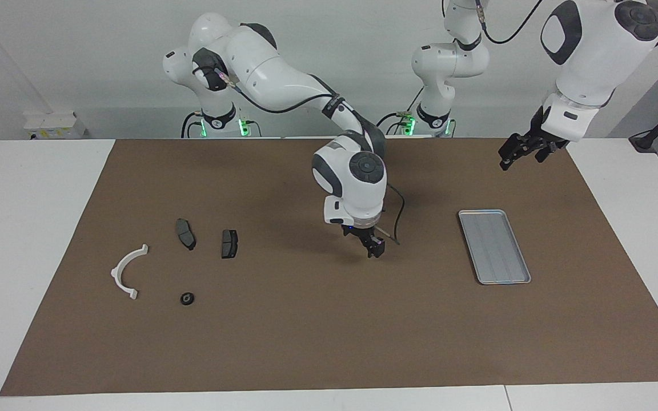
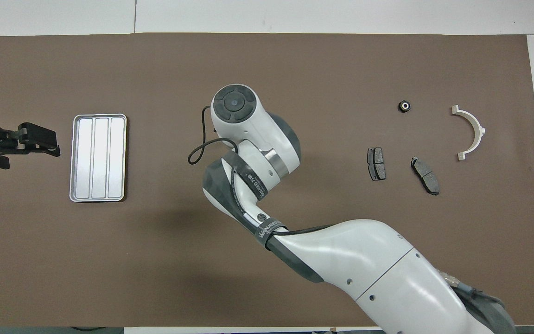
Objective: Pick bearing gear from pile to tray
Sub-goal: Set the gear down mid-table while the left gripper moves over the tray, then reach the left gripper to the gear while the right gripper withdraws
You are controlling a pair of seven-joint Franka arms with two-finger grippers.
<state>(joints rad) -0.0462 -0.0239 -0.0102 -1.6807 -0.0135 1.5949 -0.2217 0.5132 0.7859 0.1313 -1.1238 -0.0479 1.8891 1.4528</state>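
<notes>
The pile lies toward the right arm's end of the mat: a white half-ring bracket [image 1: 126, 271] [image 2: 472, 132], two dark grey brake-pad pieces [image 1: 185, 233] [image 1: 229, 244] [image 2: 376, 163] [image 2: 425, 175] and one small black bearing gear [image 1: 187, 298] [image 2: 404, 105]. The silver tray [image 1: 493, 245] [image 2: 98, 157] is empty, toward the left arm's end. My right gripper [image 1: 375, 248] hangs low over the bare mat between pile and tray. Its fingers are open and hold nothing. Its own hand [image 2: 234, 103] hides them in the overhead view. My left gripper [image 1: 520, 157] [image 2: 56, 143] waits open and raised beside the tray.
A brown mat [image 1: 306, 342] covers the white table. The right arm's cable [image 1: 398, 220] loops beside its hand. A small white box [image 1: 55, 124] sits at the table's edge near the right arm's base.
</notes>
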